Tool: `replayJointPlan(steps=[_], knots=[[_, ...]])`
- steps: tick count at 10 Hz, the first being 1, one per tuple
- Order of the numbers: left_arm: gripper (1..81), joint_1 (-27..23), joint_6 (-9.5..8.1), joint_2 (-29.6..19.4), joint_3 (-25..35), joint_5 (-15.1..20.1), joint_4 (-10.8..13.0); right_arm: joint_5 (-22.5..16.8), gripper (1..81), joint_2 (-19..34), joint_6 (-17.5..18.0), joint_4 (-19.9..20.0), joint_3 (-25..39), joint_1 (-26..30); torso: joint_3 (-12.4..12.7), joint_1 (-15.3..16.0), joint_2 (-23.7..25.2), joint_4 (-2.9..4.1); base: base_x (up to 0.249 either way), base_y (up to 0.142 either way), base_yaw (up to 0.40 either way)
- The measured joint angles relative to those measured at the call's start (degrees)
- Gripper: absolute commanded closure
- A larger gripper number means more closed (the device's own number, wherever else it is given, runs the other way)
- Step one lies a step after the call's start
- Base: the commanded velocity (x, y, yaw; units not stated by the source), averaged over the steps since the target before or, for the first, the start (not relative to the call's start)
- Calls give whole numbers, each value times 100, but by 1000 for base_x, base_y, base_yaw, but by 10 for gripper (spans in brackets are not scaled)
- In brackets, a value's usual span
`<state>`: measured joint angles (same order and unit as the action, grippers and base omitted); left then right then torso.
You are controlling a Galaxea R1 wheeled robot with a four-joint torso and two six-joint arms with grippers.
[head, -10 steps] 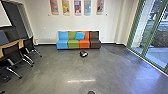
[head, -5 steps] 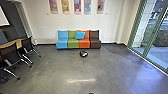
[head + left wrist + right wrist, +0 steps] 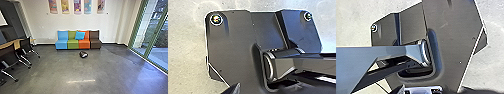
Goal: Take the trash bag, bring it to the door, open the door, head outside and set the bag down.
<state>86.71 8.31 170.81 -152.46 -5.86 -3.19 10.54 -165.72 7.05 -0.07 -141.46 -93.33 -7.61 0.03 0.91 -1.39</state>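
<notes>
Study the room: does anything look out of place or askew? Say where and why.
A small, rounded black-and-white object, perhaps the trash bag, lies on the grey floor before the four-coloured sofa, an odd spot. The square blue cushion sits tilted across the green and orange backrests.

You have room over the floor point(image 3: 52, 71) ahead, up to a dark bundle point(image 3: 83, 54), possibly the trash bag, near the sofa point(image 3: 73, 45); chairs point(image 3: 25, 45) stand left, glass panels point(image 3: 156, 37) bound your right.
</notes>
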Motion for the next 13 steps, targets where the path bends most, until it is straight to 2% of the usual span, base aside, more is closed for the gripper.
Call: replayJointPlan(steps=[13], knots=[[10, 0, 0, 30, 0, -9, -2, 11, 10, -5, 0, 2, 0, -52, 0, 0, 0, 0, 130, 0, 0]])
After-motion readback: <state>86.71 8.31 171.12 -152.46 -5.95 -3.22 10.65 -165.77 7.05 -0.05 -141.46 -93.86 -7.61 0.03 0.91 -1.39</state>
